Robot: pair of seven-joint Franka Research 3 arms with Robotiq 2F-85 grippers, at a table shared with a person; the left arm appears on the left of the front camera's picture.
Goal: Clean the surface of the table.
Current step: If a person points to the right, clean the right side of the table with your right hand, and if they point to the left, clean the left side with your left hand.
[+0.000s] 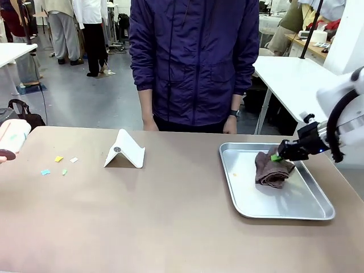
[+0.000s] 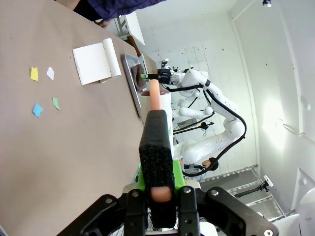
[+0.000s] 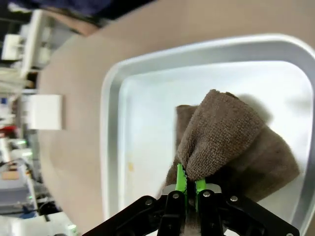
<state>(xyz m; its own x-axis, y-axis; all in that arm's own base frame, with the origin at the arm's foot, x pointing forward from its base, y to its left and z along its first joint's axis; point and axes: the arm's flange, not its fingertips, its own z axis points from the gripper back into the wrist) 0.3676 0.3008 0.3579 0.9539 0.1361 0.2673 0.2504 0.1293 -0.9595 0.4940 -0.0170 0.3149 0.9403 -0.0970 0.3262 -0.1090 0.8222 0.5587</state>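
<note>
The brown-taupe table [image 1: 170, 216] carries several small paper scraps at its left: yellow [image 1: 58, 158], white [image 1: 73, 160], blue [image 1: 45, 172] and green [image 1: 64, 171]. On the right, my right gripper [image 1: 278, 154] is shut on a folded brown cloth [image 1: 273, 170] lying in a metal tray [image 1: 244, 207]. The right wrist view has that gripper [image 3: 188, 184] pinching the cloth [image 3: 231, 137] by its near edge. My left gripper [image 2: 156, 172] is shut on a roller tool [image 2: 156, 105] with a peach handle and white roll. The tool [image 1: 14, 136] hangs at the table's far left edge, near the scraps [image 2: 37, 109].
A white folded stand [image 1: 125, 151] sits left of the table's middle, between the scraps and the tray. A person in a dark blue jacket [image 1: 193, 62] stands at the far edge, hands down by the tabletop. A white table [image 1: 296, 79] stands behind on the right.
</note>
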